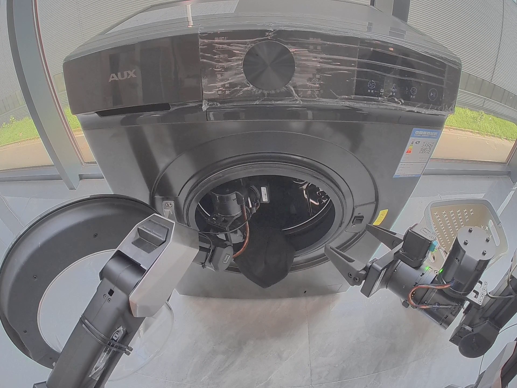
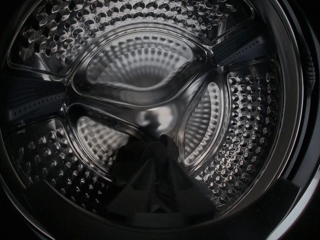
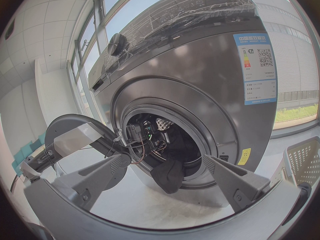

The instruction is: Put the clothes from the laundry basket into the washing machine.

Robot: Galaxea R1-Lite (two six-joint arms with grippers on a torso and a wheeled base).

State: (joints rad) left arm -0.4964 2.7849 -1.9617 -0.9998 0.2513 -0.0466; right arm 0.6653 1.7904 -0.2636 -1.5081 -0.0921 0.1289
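head view — limp black garment

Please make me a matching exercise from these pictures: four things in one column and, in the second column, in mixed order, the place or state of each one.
Things:
1. washing machine door
2. black garment
3. right gripper
4. laundry basket

Places or states:
A. jaws apart, holding nothing, in front of the machine
B. right of the machine, beside the right arm
C. swung open to the left
D. hanging over the lower rim of the drum opening

Pairs: 1-C, 2-D, 3-A, 4-B.
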